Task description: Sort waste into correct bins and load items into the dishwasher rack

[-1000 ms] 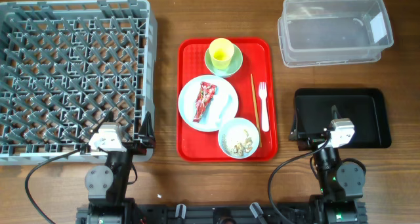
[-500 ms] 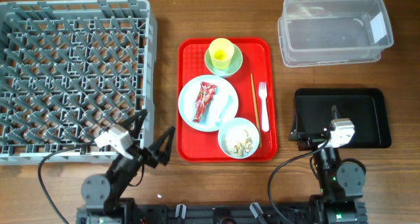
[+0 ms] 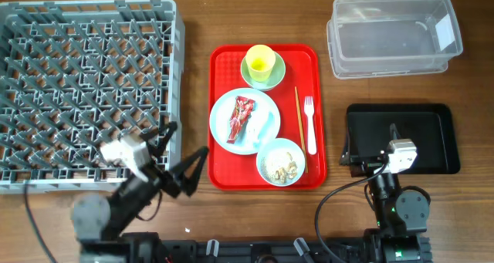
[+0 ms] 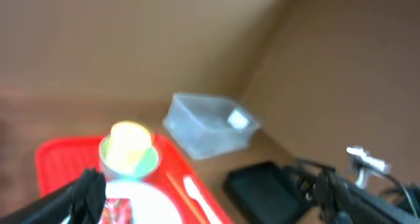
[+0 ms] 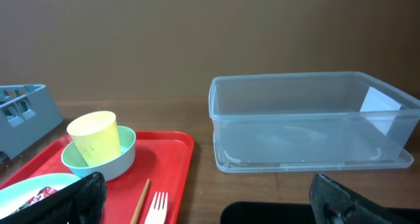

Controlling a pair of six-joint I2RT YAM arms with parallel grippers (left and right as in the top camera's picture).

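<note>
left wrist view: blurred | dishwasher rack (image 3: 85, 85): left edge cut off | fork (image 5: 157, 208): handle cut off below

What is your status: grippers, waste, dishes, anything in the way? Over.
Left gripper open, empty, beside red tray. Right gripper open, empty, at black tray. Red wrapper on blue plate; rack empty. Nothing in the way.

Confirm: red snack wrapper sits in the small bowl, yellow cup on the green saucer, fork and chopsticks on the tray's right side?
No. The overhead view shows the red snack wrapper on the large pale-blue plate, not in the small bowl. Yellow cup on green saucer, fork and chopsticks on the right side of the red tray: correct.
</note>
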